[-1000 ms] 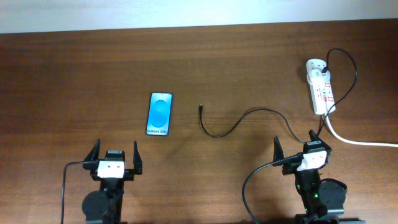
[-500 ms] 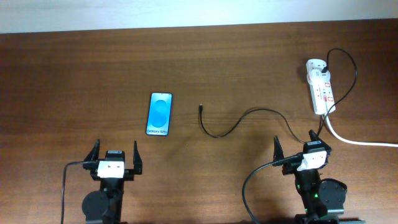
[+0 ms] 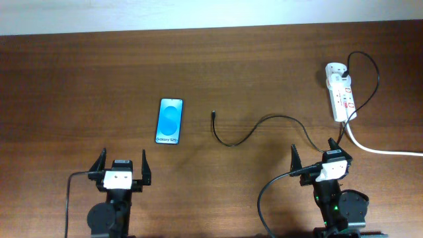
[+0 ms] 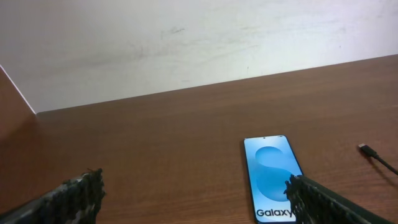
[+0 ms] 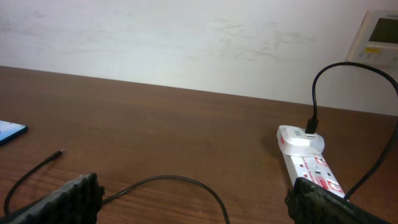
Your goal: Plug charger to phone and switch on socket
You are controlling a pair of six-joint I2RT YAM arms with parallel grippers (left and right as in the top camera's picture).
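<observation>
Stands with left pincer (image 3: 123,158), right pincer (image 3: 312,151) wide open, empty; should pinch limp thin black charger cable (image 3: 231,144) behind connector tip (image 3: 213,114).

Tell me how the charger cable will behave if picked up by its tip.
The charger probably flops: it lies in loose curves across the table. Its small connector tip looks light and may swivel when lifted. The rest would likely drag.

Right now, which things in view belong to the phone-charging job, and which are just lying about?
Belong to the job:
phone
charger
socket, with its thick white cord

Just there:
white wall panel
black cables of the arms themselves
</observation>
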